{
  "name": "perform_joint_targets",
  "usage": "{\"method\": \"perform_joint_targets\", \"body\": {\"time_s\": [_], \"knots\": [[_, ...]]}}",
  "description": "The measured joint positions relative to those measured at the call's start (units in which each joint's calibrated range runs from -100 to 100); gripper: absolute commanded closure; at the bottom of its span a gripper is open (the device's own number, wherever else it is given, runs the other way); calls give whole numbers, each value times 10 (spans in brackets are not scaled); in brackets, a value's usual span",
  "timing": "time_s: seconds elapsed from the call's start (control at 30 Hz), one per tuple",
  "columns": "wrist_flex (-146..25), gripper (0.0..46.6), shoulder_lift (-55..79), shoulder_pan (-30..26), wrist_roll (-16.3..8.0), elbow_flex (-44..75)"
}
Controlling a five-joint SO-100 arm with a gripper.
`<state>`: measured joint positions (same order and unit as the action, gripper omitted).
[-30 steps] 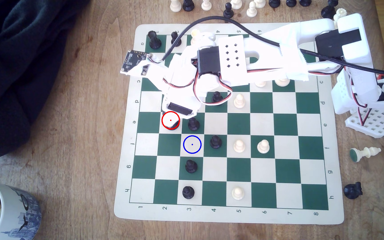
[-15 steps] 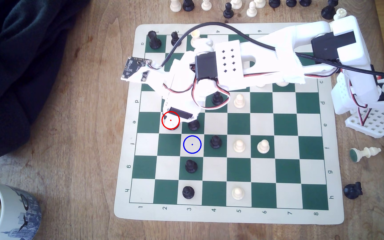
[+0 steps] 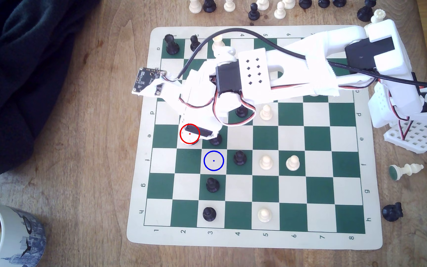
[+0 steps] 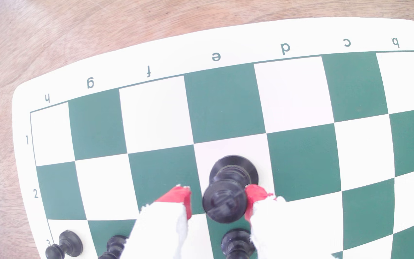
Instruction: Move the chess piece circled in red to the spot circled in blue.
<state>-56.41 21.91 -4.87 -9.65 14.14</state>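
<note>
Bright, even light washed out the white arm (image 3: 297, 69) in the exterior view, with soft shadows. The wrist view bowed the chessboard (image 4: 300, 159) edges strongly, and its cream squares glared; nearby pieces looked slightly blurred.

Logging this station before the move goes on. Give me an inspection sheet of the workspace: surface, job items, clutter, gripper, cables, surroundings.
Surface: wooden table under a green and cream chess mat.
Job's things: black chess piece stands upright on the red-ringed e2 square; blue-ringed spot on f3 is free.
Clutter: black pawn on the square beside the piece; spare pieces along the table's far edge; a white piece lying on its side off the mat.
Gripper: gripper straddles the piece's head, one red pad touching, a gap at the other.
Cables: black cable arcs over the arm.
Surroundings: mug, dark cloth.
</note>
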Motion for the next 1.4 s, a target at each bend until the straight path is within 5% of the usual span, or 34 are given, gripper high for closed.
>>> {"method": "perform_joint_targets", "body": {"time_s": [0.27, 0.73, 1.1, 1.4], "knots": [[2, 452, 0, -1, 0, 0], [-6, 454, -7, -3, -1, 0], [-57, 459, -95, -62, 12, -2], [-42, 460, -112, -79, 16, -105]]}}
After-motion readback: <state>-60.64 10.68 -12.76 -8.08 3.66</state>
